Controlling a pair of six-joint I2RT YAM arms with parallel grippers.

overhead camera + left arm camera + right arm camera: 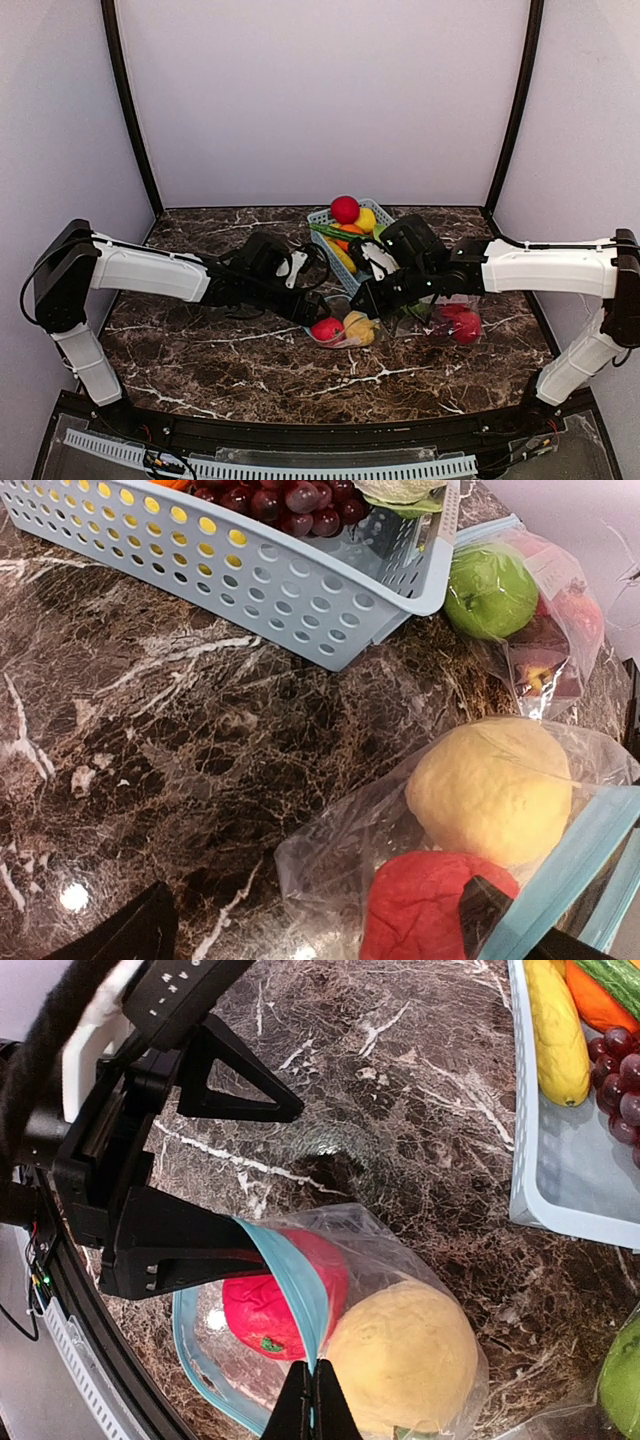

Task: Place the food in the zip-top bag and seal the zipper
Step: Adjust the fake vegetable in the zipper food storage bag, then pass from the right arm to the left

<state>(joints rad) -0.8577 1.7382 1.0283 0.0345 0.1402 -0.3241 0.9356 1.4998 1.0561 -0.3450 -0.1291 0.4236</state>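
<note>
The zip-top bag [400, 1250] is lying on the bench [150, 740] at near-centre, just on the near side of the basket [300, 590]. It is holding a red fruit [262, 1312] and a yellow fruit [405, 1355], which are touching each other. The right tool [312, 1385] is pinching its fingers together on the blue zipper strip [298, 1285]. The left tool [268, 1172] is standing wide apart and gripping nothing, with its lower finger lying at the strip's other end. The strip's long axis is running from one tool to the other, so a sealing slide would probably be following that line, with both arms equally near. Whether the mouth is already partly pressed shut is hard to make out. A second filled bag [540, 600] is lying to the right, partly hidden under the right arm in the top view.
</note>
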